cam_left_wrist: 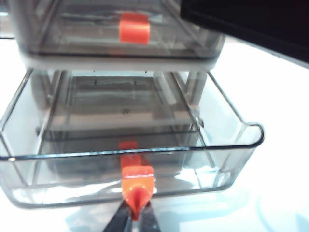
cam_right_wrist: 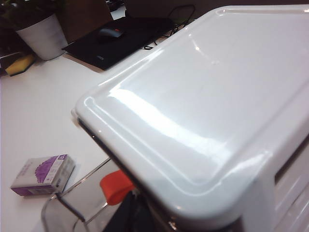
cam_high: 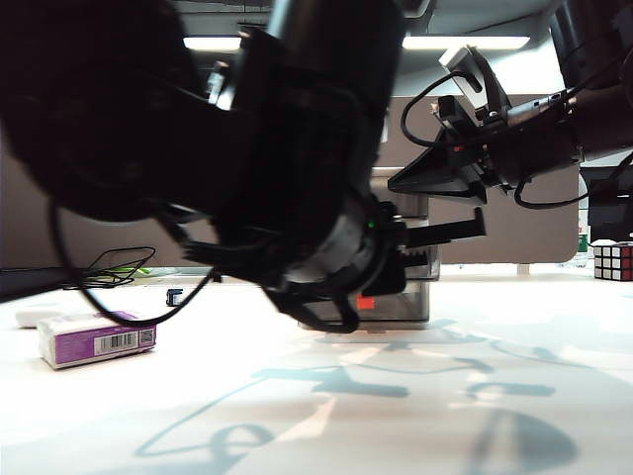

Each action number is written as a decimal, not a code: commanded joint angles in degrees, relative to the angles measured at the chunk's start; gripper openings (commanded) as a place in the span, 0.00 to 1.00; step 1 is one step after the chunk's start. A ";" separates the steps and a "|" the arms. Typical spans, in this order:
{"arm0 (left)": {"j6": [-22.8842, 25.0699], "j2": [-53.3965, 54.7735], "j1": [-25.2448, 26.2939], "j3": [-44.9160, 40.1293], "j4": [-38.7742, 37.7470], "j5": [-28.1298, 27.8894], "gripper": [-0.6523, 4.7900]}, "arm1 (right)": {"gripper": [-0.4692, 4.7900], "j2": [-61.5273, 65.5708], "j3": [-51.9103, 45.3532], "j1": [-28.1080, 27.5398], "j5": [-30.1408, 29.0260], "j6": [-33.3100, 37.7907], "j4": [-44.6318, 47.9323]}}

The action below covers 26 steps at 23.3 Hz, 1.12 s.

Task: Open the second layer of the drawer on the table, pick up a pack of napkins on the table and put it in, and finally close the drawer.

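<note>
The drawer cabinet (cam_left_wrist: 120,62) stands on the white table (cam_high: 554,327). In the left wrist view its second layer (cam_left_wrist: 231,145), a smoky clear tray, is pulled far out and holds nothing. My left gripper (cam_left_wrist: 137,210) is shut on that tray's red-orange handle (cam_left_wrist: 137,178). The top tier (cam_left_wrist: 133,27) stays shut. The purple and white pack of napkins (cam_high: 96,338) (cam_right_wrist: 43,175) lies on the table left of the cabinet. My right gripper (cam_high: 407,181) hovers at the cabinet's pale top (cam_right_wrist: 203,96); its jaws do not show clearly.
My left arm (cam_high: 247,148) fills the foreground of the exterior view and hides most of the cabinet. A Rubik's cube (cam_high: 613,260) sits far right, and cables (cam_high: 119,267) lie behind the pack. A white pot (cam_right_wrist: 43,34) and a dark mat (cam_right_wrist: 120,38) lie beyond the cabinet.
</note>
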 commanded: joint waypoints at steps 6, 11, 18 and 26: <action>-1.16 -5.68 -1.92 -2.21 -4.81 -0.72 0.11 | 0.08 -0.20 0.37 0.13 0.63 -0.11 1.44; -3.61 -7.43 -4.63 -2.21 -10.51 -0.79 0.11 | 0.08 -0.20 0.37 0.28 0.59 0.04 1.42; -3.61 -9.05 -7.43 -2.21 -14.71 -1.42 0.11 | 0.08 -0.20 0.37 0.33 0.59 0.07 1.42; -7.43 -11.30 -7.74 -2.21 -22.23 -1.40 0.12 | 0.08 -0.20 0.37 0.33 0.55 0.02 1.44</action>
